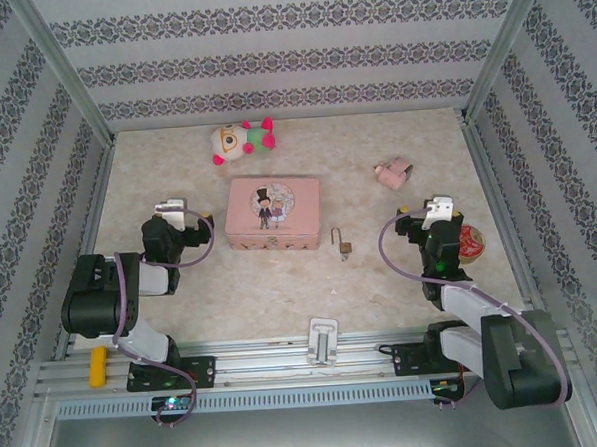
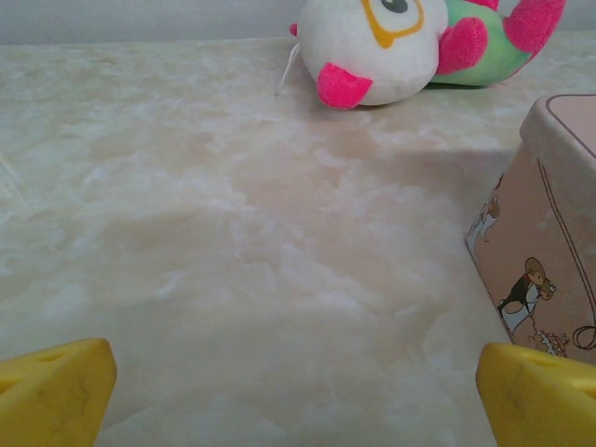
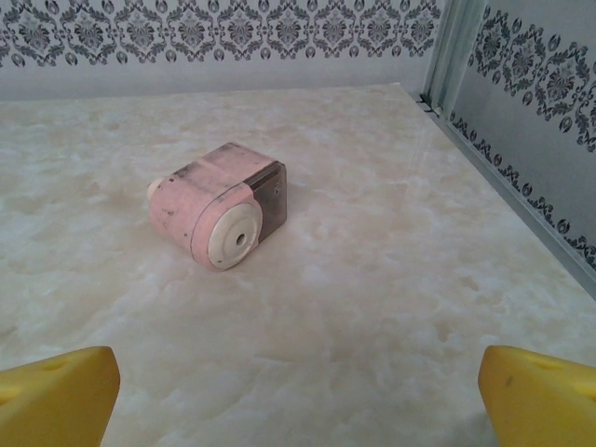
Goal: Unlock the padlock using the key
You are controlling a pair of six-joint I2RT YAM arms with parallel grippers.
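Padlock (image 1: 344, 246): on table, just right of pink tin (image 1: 273, 213). Left gripper (image 2: 296, 396), right gripper (image 3: 298, 396): both spread wide, holding nothing.

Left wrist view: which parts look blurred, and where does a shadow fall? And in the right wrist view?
Left wrist view: yellow fingertips soft; pink tin casts a dim shadow on the table. Right wrist view: fingertips soft, pink sharpener sharp, faint shadow beside it.

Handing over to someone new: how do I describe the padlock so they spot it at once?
Start at the pink tin box in the middle of the table. Just off its near right corner, on bare surface and not touching it, lies the padlock. It is the tiny brass-coloured piece with a thin silver shackle, far smaller than the tin.
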